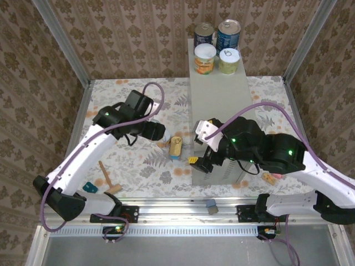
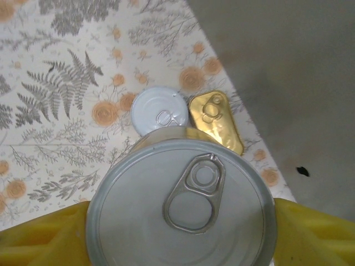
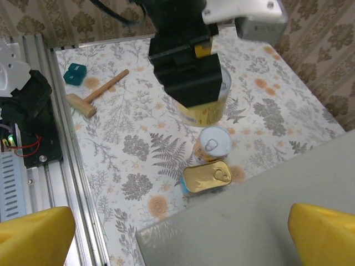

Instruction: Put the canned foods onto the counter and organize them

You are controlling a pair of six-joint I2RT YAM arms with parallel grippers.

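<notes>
My left gripper (image 2: 180,224) is shut on a yellow-labelled can (image 2: 180,202) with a pale pull-tab lid, held upright above the floral table. In the right wrist view, that black gripper (image 3: 186,72) covers part of the can (image 3: 206,108). Below it stand a smaller white-lidded can (image 2: 158,111) and the flat gold-topped tin (image 2: 215,119), side by side against the grey counter (image 2: 288,83). At the far end of the counter (image 1: 219,105) are two blue cans (image 1: 228,32) and two yellow cans (image 1: 205,58). My right gripper (image 1: 201,162) stands open over the counter's near left corner, holding nothing.
A wooden mallet (image 1: 108,178) and a teal block (image 1: 89,187) lie on the table at the near left. A small grey block (image 1: 211,206) sits on the front rail. A small tan piece (image 1: 270,178) lies near the right arm. Patterned walls enclose the table.
</notes>
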